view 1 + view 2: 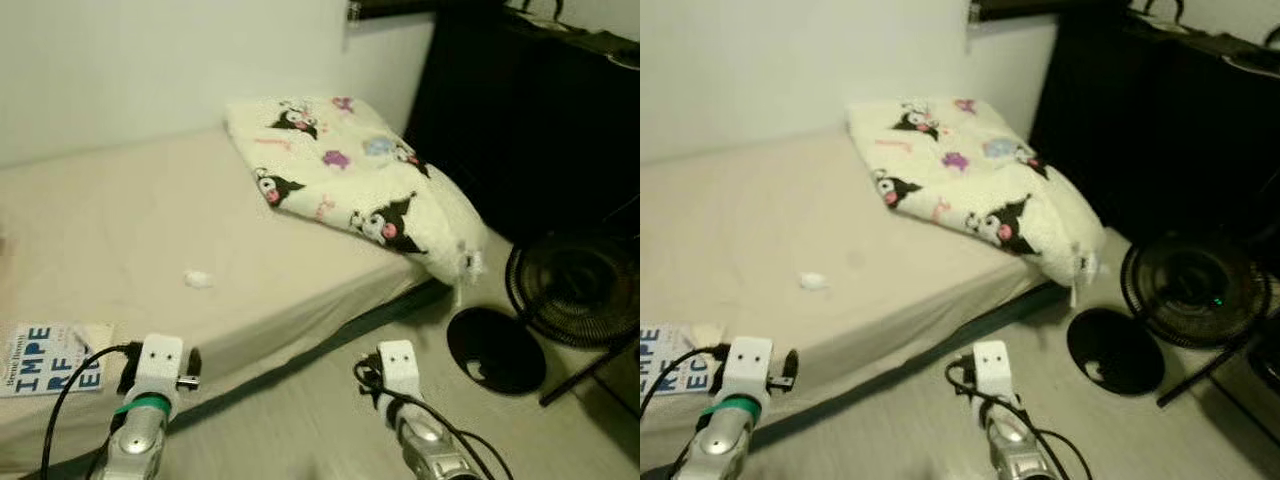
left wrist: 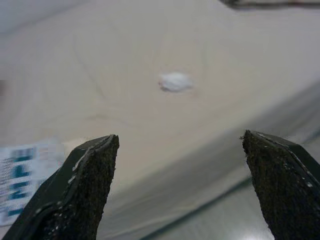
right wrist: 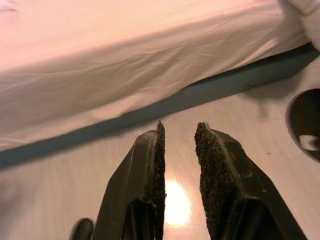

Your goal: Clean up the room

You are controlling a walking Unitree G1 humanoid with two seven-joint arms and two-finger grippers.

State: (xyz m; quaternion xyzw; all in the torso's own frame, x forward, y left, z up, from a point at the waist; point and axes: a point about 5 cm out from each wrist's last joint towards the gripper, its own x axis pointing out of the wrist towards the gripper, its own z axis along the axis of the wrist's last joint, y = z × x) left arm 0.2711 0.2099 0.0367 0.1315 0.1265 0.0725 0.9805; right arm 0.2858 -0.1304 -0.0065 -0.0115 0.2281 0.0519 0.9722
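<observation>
Left wrist view: crumpled tissue (image 2: 175, 81) beyond the tips of the wide-spread left jaws.

I see a low bed (image 1: 120, 230) with a beige sheet against a pale wall (image 1: 150, 60). A cream blanket (image 1: 350, 180) printed with black cartoon figures lies folded at the bed's far right corner, its end hanging over the edge. On the light floor (image 1: 310, 420) beside the bed stands a black fan (image 1: 575, 290), tilted, with its round base (image 1: 495, 350) near the blanket's overhang. Dark furniture (image 1: 540, 110) rises behind.
</observation>
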